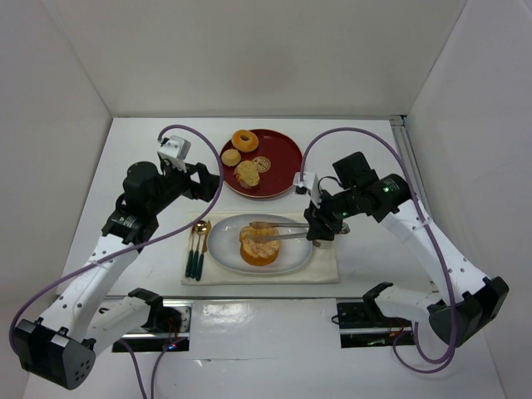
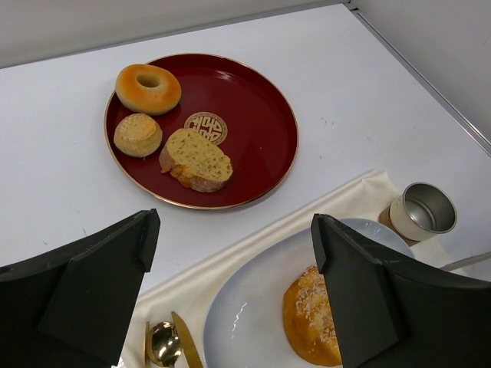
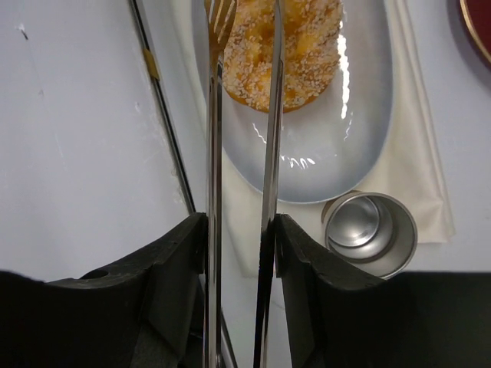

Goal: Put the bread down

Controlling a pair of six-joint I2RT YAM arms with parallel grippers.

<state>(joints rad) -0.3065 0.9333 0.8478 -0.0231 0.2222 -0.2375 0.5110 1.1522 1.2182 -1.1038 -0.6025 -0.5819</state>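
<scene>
The bread (image 1: 259, 247), round and orange-golden with pale flakes on top, rests on a pale oval plate (image 1: 223, 243). It also shows in the left wrist view (image 2: 313, 322) and the right wrist view (image 3: 299, 46). My right gripper (image 1: 320, 224) (image 3: 240, 238) is shut on metal tongs (image 1: 278, 232) (image 3: 214, 153). The tongs' two arms reach over the bread's top, slightly apart; I cannot tell if they grip it. My left gripper (image 1: 199, 179) (image 2: 230, 261) is open and empty, held up to the left of the red plate.
A red plate (image 1: 283, 158) (image 2: 253, 130) behind holds a ring donut (image 2: 148, 88), a tan bun (image 2: 138, 134) and a bread slice (image 2: 196, 159). A metal cup (image 2: 422, 211) (image 3: 370, 232) stands right of the oval plate. A gold spoon (image 1: 200, 229) and knife (image 2: 184, 341) lie on the cloth (image 1: 324, 266).
</scene>
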